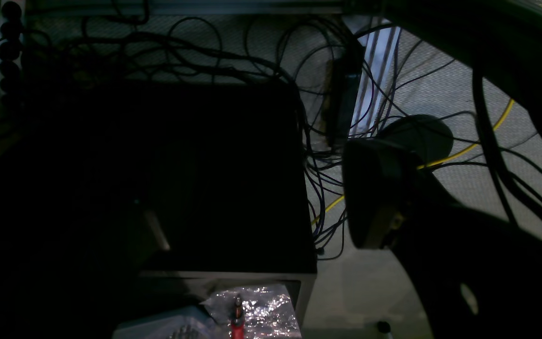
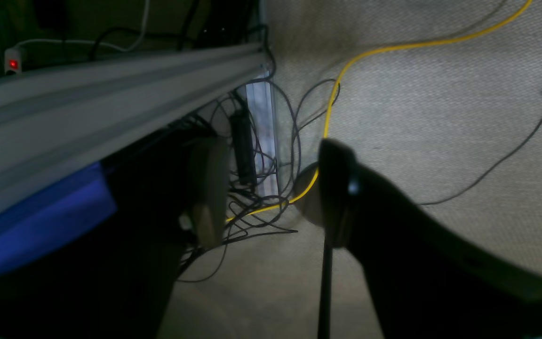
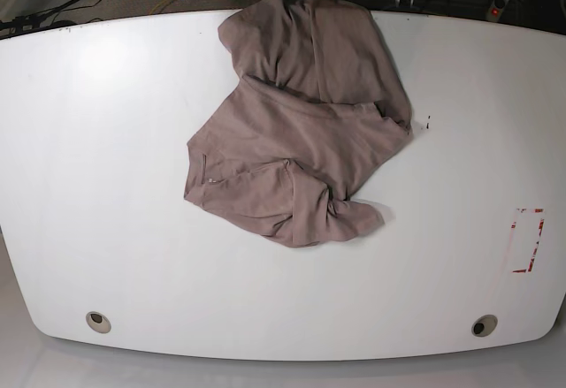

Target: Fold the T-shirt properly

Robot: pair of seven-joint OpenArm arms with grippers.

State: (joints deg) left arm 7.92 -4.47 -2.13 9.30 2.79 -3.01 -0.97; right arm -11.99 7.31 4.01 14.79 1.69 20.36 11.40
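Observation:
The T-shirt (image 3: 301,140), a plain mauve-brown garment, lies crumpled on the white table (image 3: 106,158) in the base view, reaching from the far edge to the middle. Its lower part is bunched into folds. Both grippers show at the top edge of the base view. Both wrist views look down at the floor, away from the shirt. My left gripper (image 1: 261,216) is open, with one dark finger (image 1: 374,197) lit and the other lost in shadow. My right gripper (image 2: 271,193) is open, its fingers (image 2: 210,188) apart over cables with nothing between them.
A red-marked rectangle (image 3: 528,240) sits near the table's right edge, and two round holes (image 3: 98,322) (image 3: 484,325) are near the front. Below lie tangled black cables (image 1: 327,155), a yellow cable (image 2: 346,66), a dark box (image 1: 158,179) and an aluminium beam (image 2: 111,89).

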